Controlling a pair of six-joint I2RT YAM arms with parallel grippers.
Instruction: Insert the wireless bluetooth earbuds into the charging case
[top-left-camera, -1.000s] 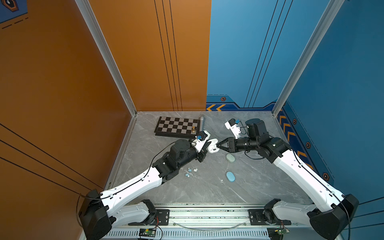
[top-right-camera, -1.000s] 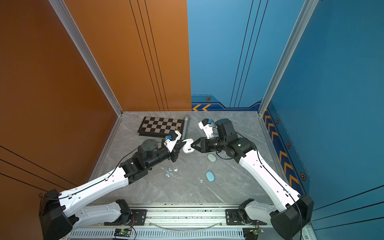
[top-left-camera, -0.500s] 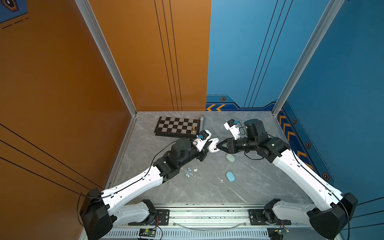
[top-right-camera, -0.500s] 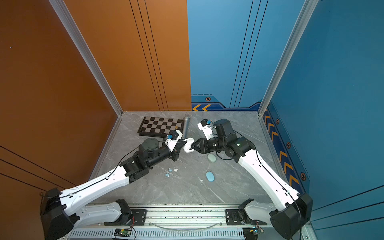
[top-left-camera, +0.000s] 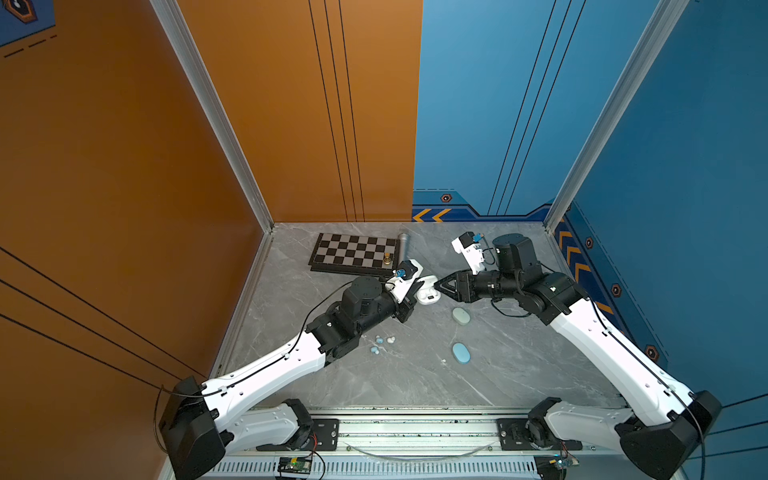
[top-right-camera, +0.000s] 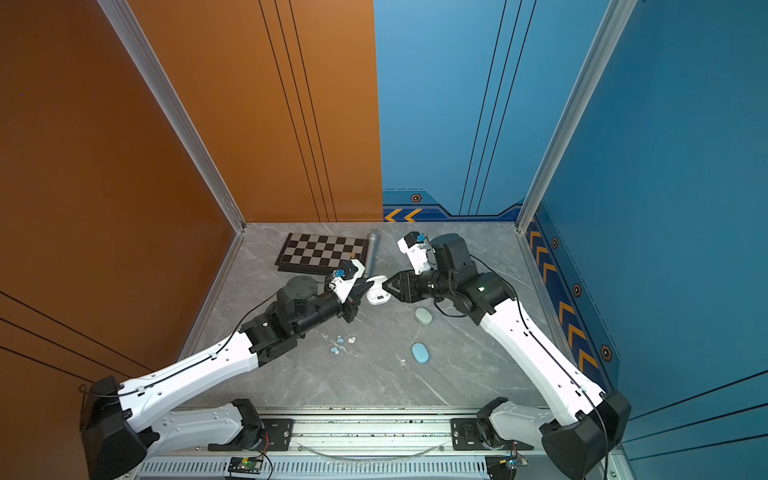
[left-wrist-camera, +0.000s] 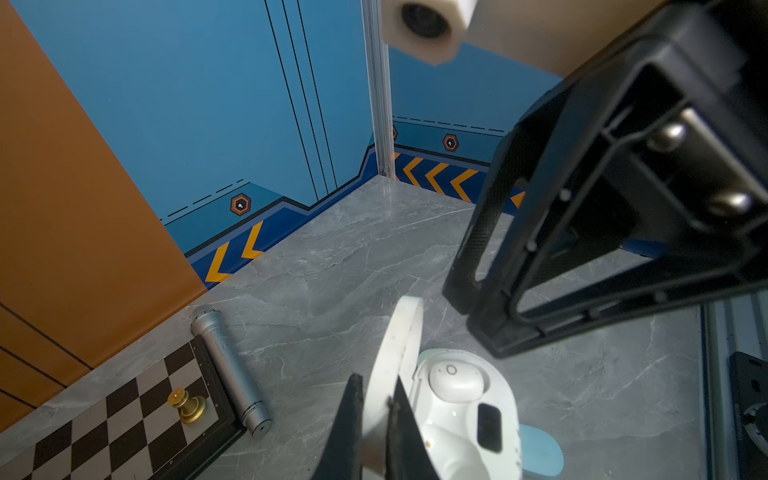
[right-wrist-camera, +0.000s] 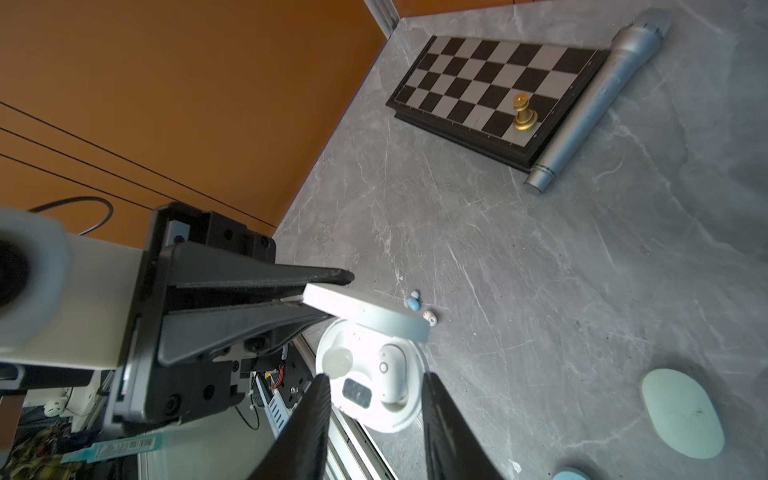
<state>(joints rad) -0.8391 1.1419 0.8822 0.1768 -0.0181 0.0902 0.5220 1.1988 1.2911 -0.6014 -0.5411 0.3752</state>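
Left gripper clamped on opened lid of white charging case; case held above table. Right gripper jaws parted, flanking case base, no contact visible. One white earbud seated in case. Loose earbuds clustered on table beside left forearm. Pale green case and blue case lie closed nearby.

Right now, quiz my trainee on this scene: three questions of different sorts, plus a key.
1. True or false: the left gripper is shut on the lid of the white charging case.
2. What stands on the chessboard? A) gold chess piece B) coin C) battery
3. How many closed cases lie on the table?
Key: 1 true; 2 A; 3 two, the pale green case and the blue case.
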